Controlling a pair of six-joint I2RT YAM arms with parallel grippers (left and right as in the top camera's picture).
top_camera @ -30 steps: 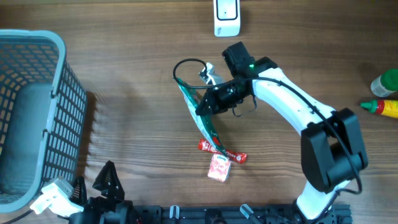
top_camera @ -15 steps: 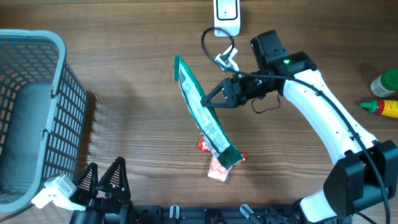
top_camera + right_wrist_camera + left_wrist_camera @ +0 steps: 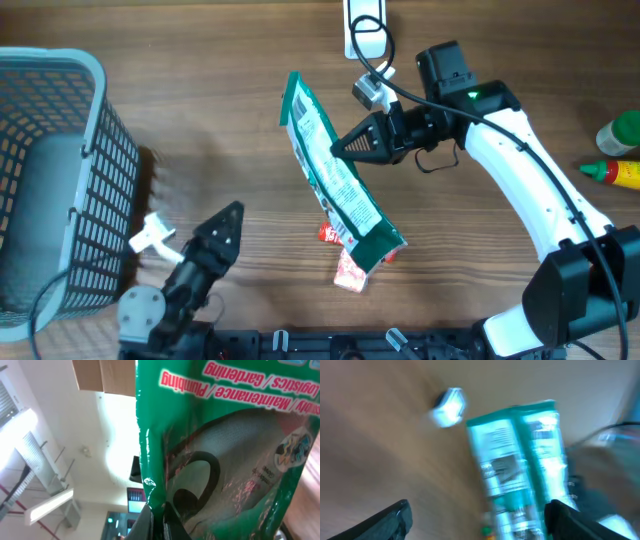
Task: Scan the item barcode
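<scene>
1. Holds the green packet (image 3: pixel 335 188) clear of the bench (image 3: pixel 220 120), tilted, with its printed panel facing up and its upper end near the white unit (image 3: pixel 366 28), taken here for the scanner.
2. Clamps one long edge of the packet in the right end effector (image 3: pixel 340 150), jaws together on the film, just beside the white unit.
3. Has carried the packet from a crumpled hang farther from the white unit a second ago to a flat spread closer to it now.
4. Has also brought the left end effector (image 3: pixel 228 222) in, well apart from the white unit, jaws apart and empty, aimed at the packet.
5. Leaves the small red-and-white sachets (image 3: pixel 352 268) lying beyond the packet's far end from the white unit.
6. Looks like the presenting step; cannot make out a barcode through the blur, so probably needs more turning toward the white unit.
</scene>
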